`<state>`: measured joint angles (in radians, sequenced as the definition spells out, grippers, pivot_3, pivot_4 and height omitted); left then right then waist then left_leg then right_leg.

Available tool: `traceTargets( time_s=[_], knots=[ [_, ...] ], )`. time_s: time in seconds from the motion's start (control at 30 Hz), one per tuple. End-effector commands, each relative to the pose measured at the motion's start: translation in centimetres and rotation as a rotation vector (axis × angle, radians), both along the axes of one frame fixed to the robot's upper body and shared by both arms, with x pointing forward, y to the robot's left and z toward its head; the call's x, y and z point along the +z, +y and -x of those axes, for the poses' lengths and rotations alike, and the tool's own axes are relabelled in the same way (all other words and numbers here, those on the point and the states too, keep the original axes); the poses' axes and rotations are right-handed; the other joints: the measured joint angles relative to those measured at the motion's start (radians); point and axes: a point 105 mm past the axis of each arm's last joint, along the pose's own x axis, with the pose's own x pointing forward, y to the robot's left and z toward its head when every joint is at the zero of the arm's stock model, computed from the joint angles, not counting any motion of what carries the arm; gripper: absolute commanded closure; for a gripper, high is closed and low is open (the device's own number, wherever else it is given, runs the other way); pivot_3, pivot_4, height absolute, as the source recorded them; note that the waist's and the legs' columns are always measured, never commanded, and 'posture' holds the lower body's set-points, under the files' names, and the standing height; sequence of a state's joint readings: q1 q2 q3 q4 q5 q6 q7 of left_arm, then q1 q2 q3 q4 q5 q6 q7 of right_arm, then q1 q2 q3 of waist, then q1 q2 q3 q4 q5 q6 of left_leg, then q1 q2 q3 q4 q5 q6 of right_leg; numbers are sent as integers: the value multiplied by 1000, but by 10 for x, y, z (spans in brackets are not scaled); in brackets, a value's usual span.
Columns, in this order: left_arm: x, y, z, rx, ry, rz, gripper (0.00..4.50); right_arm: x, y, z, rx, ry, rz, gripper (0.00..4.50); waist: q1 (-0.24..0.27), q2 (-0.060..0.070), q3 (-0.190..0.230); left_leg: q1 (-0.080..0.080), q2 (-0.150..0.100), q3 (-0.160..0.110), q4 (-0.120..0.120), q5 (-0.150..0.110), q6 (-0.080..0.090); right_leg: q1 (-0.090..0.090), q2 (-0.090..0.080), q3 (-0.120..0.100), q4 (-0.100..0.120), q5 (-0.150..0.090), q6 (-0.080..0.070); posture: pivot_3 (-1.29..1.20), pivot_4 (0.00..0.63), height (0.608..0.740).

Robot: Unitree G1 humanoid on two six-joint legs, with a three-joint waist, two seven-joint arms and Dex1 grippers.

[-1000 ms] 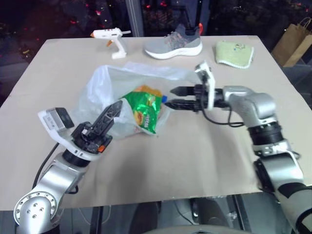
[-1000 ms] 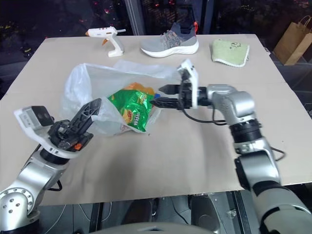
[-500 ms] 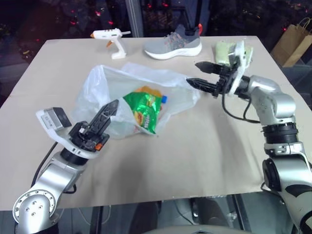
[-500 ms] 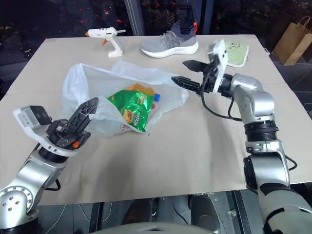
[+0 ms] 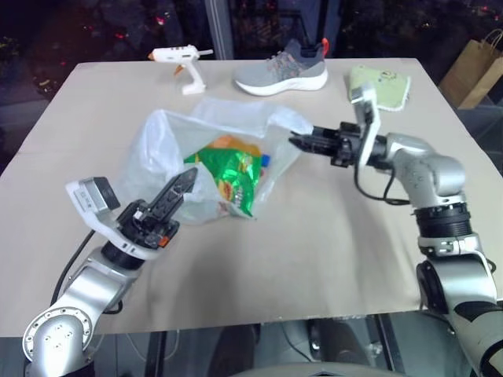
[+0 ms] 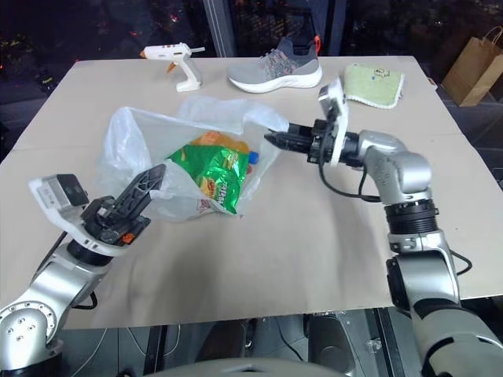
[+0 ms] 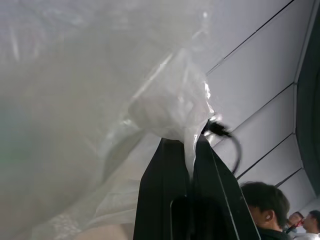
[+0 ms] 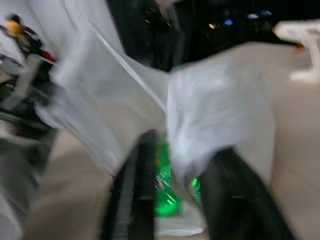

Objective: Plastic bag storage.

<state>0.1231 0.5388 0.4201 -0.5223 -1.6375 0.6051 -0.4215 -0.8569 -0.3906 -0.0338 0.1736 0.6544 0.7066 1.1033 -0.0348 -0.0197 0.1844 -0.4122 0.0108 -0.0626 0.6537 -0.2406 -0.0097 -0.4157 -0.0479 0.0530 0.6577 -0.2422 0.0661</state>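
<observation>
We are pinching the thin translucent-white plastic bag (image 5: 169, 149) in the closed left gripper, with the right (image 5: 297, 141) one still closing at the opposite edge.

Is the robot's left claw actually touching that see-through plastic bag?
Touching. In the left wrist view, the left gripper has a fold of the plastic bag pinched between its shut fingers.

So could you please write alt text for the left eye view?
The left gripper is shut and the right one closing on opposite edges of a plastic bag holding a green snack packet on a table, with a glue gun, shoe and cloth behind.
</observation>
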Motion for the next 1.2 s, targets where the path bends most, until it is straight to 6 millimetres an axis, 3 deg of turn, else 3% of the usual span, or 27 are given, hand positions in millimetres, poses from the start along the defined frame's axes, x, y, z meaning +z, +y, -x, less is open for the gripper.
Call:
traceTargets(
  time_s=[0.03,0.13,0.2,0.3,0.4,0.43,0.5,0.57,0.6,0.63,0.73,0.8,0.83,0.9,1.03,1.1,1.2],
  knots=[
    [24,-8,-12,5,-97,-84,4500,52,-23,-2,-38,-20,-224,4449,4,0,0,0,0,0,0,0,0,0,0,0,1,0,0,0,150,740],
    [64,-13,-32,59,-210,-115,4500,90,-48,-20,-174,-35,-432,4449,10,0,1,0,-1,-1,1,1,-1,0,0,-1,3,0,0,0,150,740],
    [102,-7,-53,166,-305,-86,4500,117,-69,-32,-270,-38,-560,4449,16,0,1,0,-1,-2,2,2,-3,0,0,-1,3,0,0,0,150,740],
    [143,10,-78,307,-371,-52,4500,144,-87,-40,-309,-7,-672,4449,20,0,1,-1,-1,-2,2,2,-3,0,0,-1,3,0,0,0,150,740],
    [172,21,-89,371,-439,-59,4500,151,-88,-38,-315,-38,-632,4449,17,0,1,-2,-1,0,-1,2,-3,-1,0,-1,-1,0,0,0,150,740],
    [176,23,-92,381,-451,-70,4500,148,-86,-35,-303,-51,-588,4449,16,0,1,-3,-1,0,-2,4,-6,-2,0,-1,0,0,0,0,150,740],
    [174,25,-100,385,-439,-100,4500,135,-81,-33,-296,-64,-492,4037,2,0,1,-4,-1,1,-5,4,-6,-3,0,0,-2,0,0,0,150,740],
    [162,25,-104,382,-421,-148,4500,121,-77,-27,-261,-59,-406,3330,-9,1,1,-5,-1,2,-7,4,-6,-4,-1,0,-5,0,0,0,150,740],
    [153,24,-104,365,-406,-171,4080,111,-75,-20,-226,-56,-354,2811,-12,1,1,-5,-1,3,-8,4,-6,-4,-1,0,-6,0,0,0,150,740],
    [139,23,-102,337,-383,-211,3936,99,-74,-9,-180,-43,-288,2385,-13,1,1,-5,-1,3,-8,4,-6,-5,-2,0,-6,0,0,0,150,740],
    [101,27,-90,265,-276,-289,2638,62,-77,17,-107,17,-73,855,-17,2,1,-5,-1,3,-10,4,-6,-6,-2,0,-6,0,0,0,150,740],
    [81,34,-77,244,-220,-335,1469,40,-84,27,-105,56,33,0,-17,2,1,-6,-1,4,-11,4,-6,-8,-2,1,-5,0,0,0,150,740],
    [74,38,-71,236,-202,-352,1205,33,-88,32,-105,70,62,0,-18,1,1,-6,-1,3,-10,3,-4,-8,-2,1,-5,0,0,0,150,740],
    [59,50,-53,230,-161,-399,141,20,-97,42,-102,89,117,0,-19,1,1,-5,0,4,-7,1,-2,-8,-2,1,-6,0,0,0,150,740],
    [33,68,-15,208,-62,-531,59,-13,-118,48,-179,107,208,0,-13,1,1,-2,0,4,-3,1,-1,-6,-2,1,1,0,0,0,150,740],
    [-11,75,2,208,87,-718,59,-44,-134,56,-215,136,312,0,-6,1,1,2,0,5,-2,1,-1,-2,-2,2,2,-1,0,0,150,740],
    [-58,77,30,168,206,-869,59,-79,-162,70,-271,171,413,0,3,2,0,6,-1,6,-3,1,-1,4,-2,3,-1,-2,-2,0,150,740]
  ],
)
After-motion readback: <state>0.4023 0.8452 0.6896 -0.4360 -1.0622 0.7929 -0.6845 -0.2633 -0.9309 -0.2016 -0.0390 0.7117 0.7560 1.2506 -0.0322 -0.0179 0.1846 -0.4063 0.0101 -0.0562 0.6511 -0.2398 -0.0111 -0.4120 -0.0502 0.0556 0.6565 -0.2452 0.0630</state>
